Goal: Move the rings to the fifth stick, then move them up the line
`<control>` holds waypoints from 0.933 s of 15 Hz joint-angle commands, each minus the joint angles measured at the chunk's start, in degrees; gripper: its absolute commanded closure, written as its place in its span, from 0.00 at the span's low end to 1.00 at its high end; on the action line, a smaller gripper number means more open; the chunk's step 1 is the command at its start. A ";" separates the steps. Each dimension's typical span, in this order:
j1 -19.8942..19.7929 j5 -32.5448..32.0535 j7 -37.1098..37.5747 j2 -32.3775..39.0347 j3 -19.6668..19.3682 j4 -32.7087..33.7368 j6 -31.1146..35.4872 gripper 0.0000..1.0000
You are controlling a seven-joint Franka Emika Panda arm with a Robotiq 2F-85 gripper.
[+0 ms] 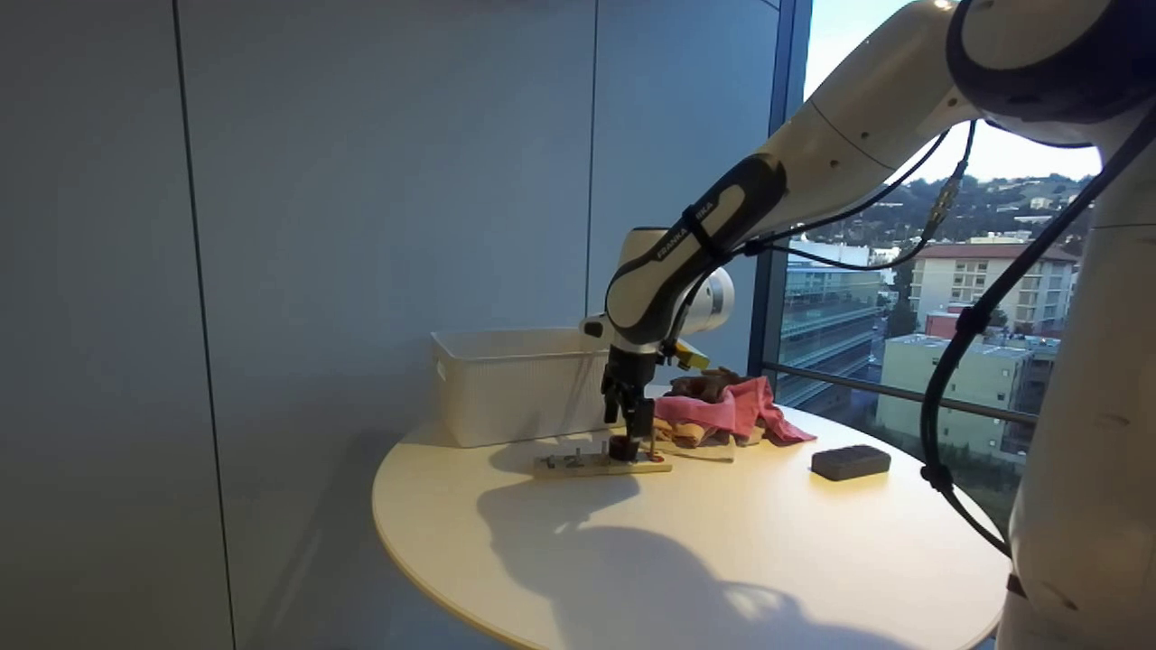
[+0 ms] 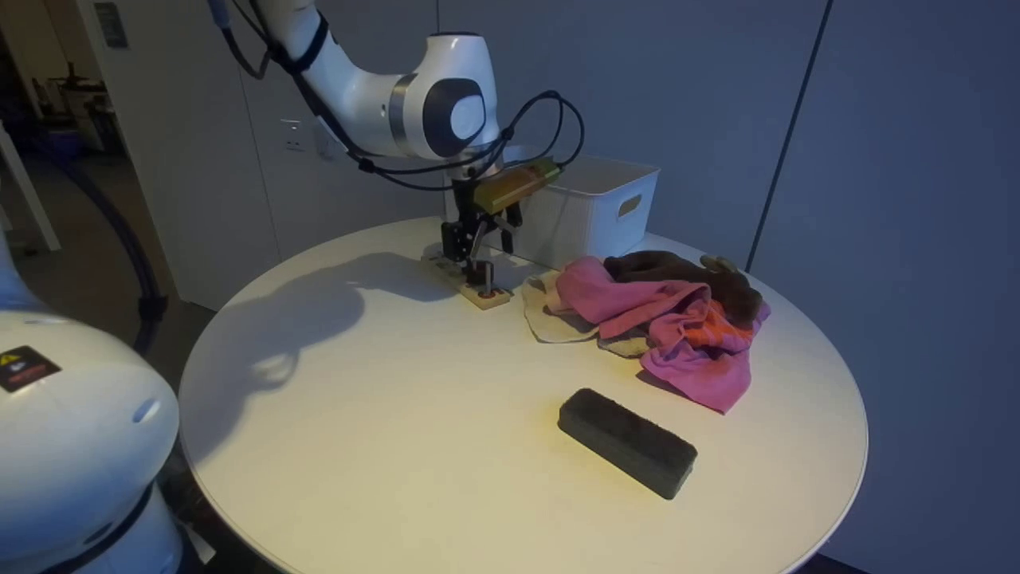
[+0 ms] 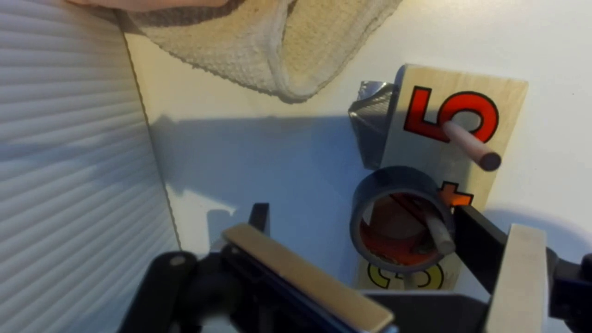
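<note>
While a white box (image 2: 558,223) flanks the rack (image 3: 423,156), cloths (image 2: 665,307) lie near.

One rack (image 3: 446,163); one box (image 1: 524,397); one black block (image 2: 628,443).

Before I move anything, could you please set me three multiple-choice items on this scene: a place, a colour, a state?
1. Where is the dark ring?
A) On no peg
B) Around the peg next to the 5 peg
C) Around the 5 peg

2. What colour is the numeral 5?
A) Green
B) Blue
C) Red

3. The claw is:
A) Open
B) Shut
C) Out of view

1 B: that peg shows inside the ring, while the 5 peg is bare.
2 C: its red strokes show in the wrist view.
3 A: its fingers stand apart in the wrist view.
</note>
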 commanded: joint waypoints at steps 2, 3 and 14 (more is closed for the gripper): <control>-1.12 0.27 -1.45 1.57 1.28 2.75 -3.54 0.15; -1.13 0.43 -1.71 1.66 1.37 2.77 -3.70 0.26; -1.19 -0.86 -2.73 -1.02 1.79 1.47 -6.24 0.73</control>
